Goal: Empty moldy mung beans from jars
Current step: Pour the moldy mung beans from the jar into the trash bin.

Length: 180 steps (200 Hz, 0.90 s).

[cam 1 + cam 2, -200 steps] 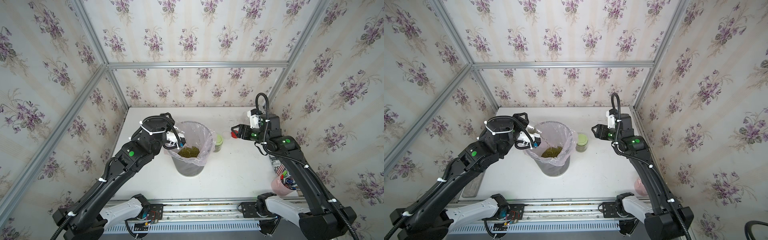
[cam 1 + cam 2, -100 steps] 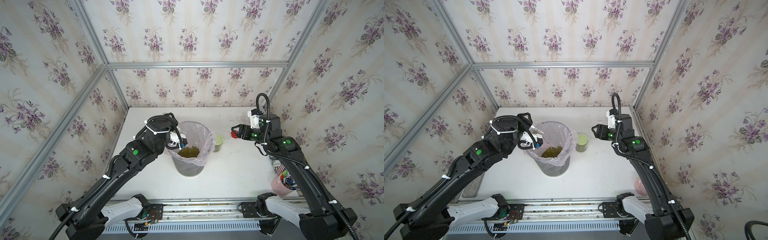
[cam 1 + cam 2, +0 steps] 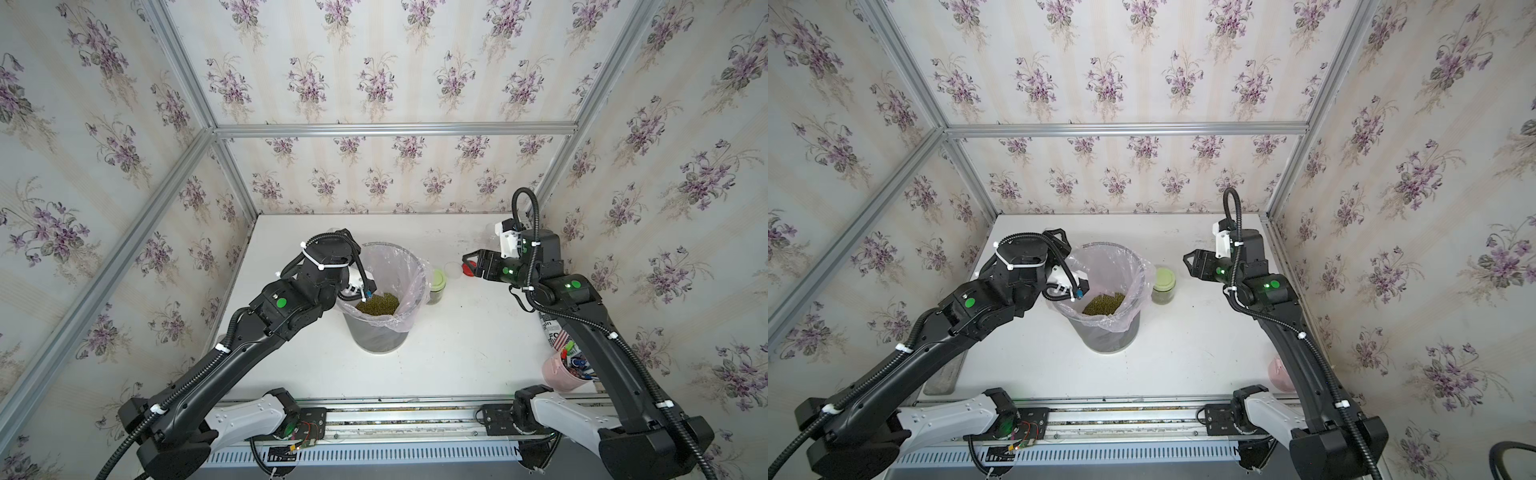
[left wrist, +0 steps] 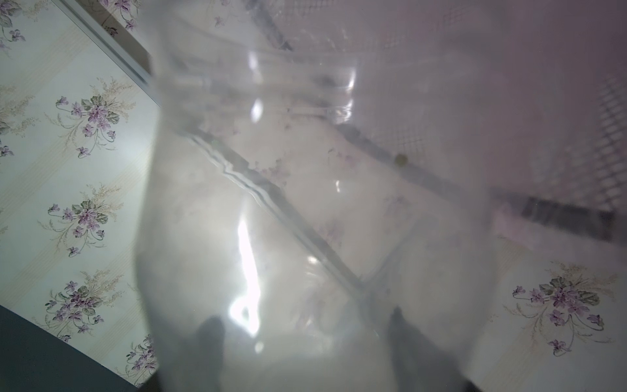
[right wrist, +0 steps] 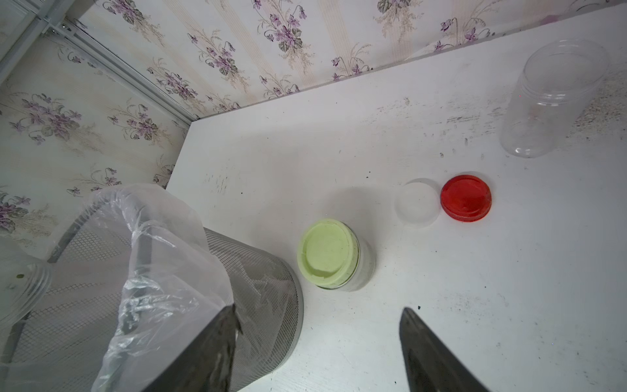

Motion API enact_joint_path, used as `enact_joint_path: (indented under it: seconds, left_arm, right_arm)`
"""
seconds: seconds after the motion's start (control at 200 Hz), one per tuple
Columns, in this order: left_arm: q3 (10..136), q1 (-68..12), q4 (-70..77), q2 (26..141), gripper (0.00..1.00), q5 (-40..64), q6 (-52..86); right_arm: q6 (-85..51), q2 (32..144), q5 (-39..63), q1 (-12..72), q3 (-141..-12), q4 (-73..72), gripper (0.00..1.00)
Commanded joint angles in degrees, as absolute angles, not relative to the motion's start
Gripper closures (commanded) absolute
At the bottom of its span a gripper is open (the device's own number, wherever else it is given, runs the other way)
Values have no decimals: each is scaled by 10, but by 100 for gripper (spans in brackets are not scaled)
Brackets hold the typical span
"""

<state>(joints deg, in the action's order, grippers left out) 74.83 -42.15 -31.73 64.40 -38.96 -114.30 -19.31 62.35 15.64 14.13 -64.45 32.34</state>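
Observation:
My left gripper (image 4: pixel 303 325) is shut on a clear lidless jar (image 4: pixel 305 203), tipped at the rim of the lined bin (image 3: pixel 380 336); one bean (image 4: pixel 401 158) clings inside it. A heap of olive-green mung beans (image 3: pixel 377 303) lies in the bin's liner. A jar with a pale green lid (image 5: pixel 329 253) stands beside the bin, beans dark inside it. Another clear jar (image 5: pixel 556 98) stands open and empty at the back right. A red lid (image 5: pixel 466 198) and a white lid (image 5: pixel 418 203) lie side by side on the table. My right gripper (image 5: pixel 319 310) hangs open above the table near them, holding nothing.
A pink cup of pens (image 3: pixel 561 372) and a printed can (image 3: pixel 552 332) stand at the front right under my right arm. A grey slab (image 3: pixel 942 374) lies along the table's left edge. The bin's plastic liner (image 5: pixel 163 258) droops over its mesh wall.
My left wrist has swung a little to the right with the jar, further over the bin's rim. The right arm has not moved.

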Motion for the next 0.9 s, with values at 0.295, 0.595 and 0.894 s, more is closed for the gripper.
enact_joint_path:
  seconds: [0.295,0.595,0.894]
  left_arm:
    - [752,-432,-297,664,59,-411,-1227]
    - [761,-433,-295,664,58,-402,-1208]
    - [791,-433,-301,677,57,-379,-1068]
  right_arm:
    - [-192,621,160,142,-644,309,27]
    - [-189,619,153,142,-648,317,27]
    - [-189,619,154,142,-651,318,27]
